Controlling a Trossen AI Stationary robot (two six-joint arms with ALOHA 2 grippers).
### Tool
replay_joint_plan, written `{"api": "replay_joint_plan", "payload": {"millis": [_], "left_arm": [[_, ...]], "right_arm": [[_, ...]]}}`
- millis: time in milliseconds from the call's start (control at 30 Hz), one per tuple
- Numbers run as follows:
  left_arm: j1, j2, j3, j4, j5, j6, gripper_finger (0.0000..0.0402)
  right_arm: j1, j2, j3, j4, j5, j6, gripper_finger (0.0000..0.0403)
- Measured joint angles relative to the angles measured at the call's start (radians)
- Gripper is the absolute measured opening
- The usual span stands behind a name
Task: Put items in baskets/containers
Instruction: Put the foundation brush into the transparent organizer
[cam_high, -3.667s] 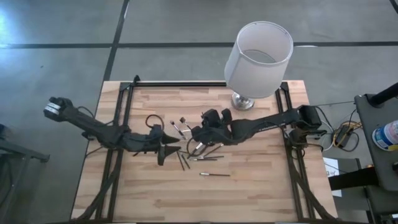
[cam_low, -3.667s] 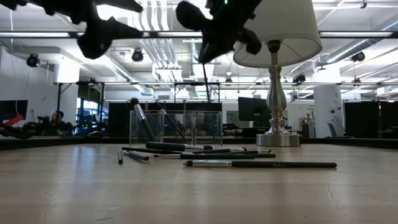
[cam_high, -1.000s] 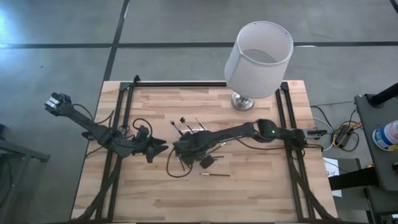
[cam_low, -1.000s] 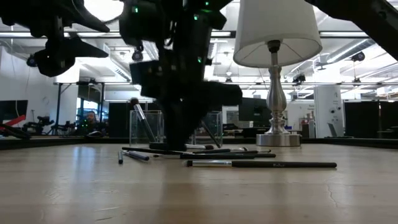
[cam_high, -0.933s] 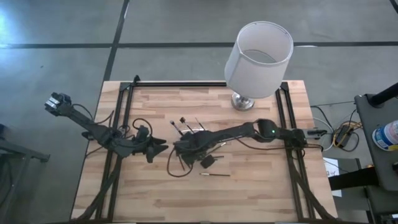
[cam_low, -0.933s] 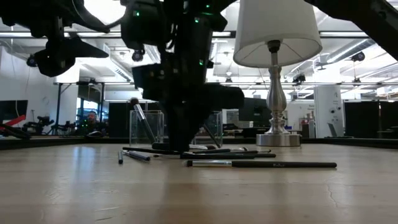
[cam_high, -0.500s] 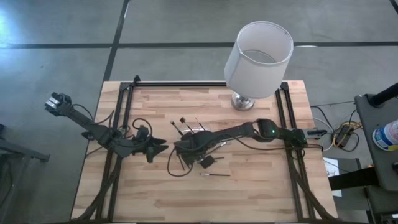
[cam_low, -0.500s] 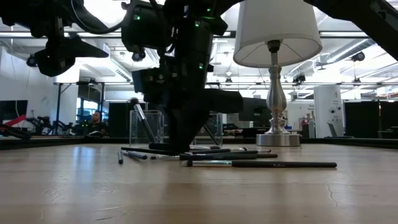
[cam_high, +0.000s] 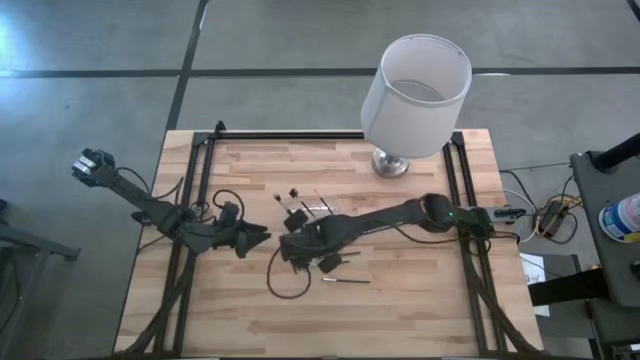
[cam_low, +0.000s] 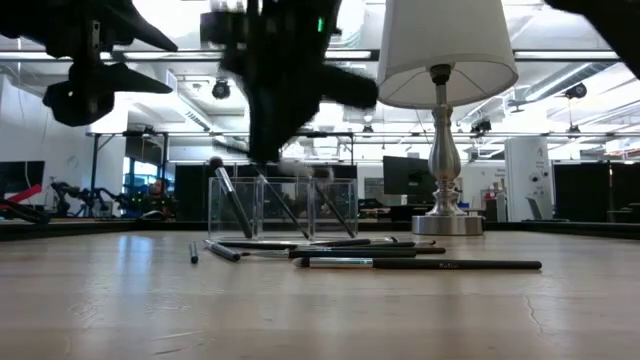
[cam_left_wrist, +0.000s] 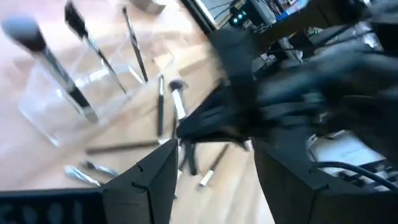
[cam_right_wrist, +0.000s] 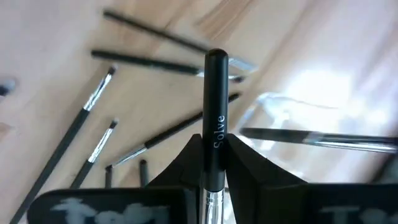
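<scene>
Having lifted off the worktop (cam_high: 400, 290), the right gripper (cam_right_wrist: 214, 163) now pinches one brush (cam_right_wrist: 215, 118) for the clear holder (cam_low: 283, 207); the left gripper (cam_left_wrist: 211, 163) waits, jaws spread.

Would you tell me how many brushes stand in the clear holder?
3, in the low view: a big-headed brush at the holder's left end, a second brush mid-holder, a third brush rightmost. More may be hidden.

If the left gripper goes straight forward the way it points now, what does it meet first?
Probably the right gripper, shut on a makeup brush; it sits just ahead of the open left gripper. Height difference is unclear, so it might pass over.
</scene>
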Motion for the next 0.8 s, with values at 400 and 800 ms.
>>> {"api": "replay_joint_plan", "payload": {"millis": [400, 800], "left_arm": [[0.121, -0.002, -0.002, 0.207, 0.387, -0.145, 0.0204], [0.178, 0.048, -0.01, 0.335, 0.639, -0.192, 0.0204]], "right_arm": [[0.178, -0.068, 0.035, 0.221, 0.385, -0.265, 0.0038], [0.206, -0.062, 0.038, 0.268, 0.591, -0.401, 0.0038]]}}
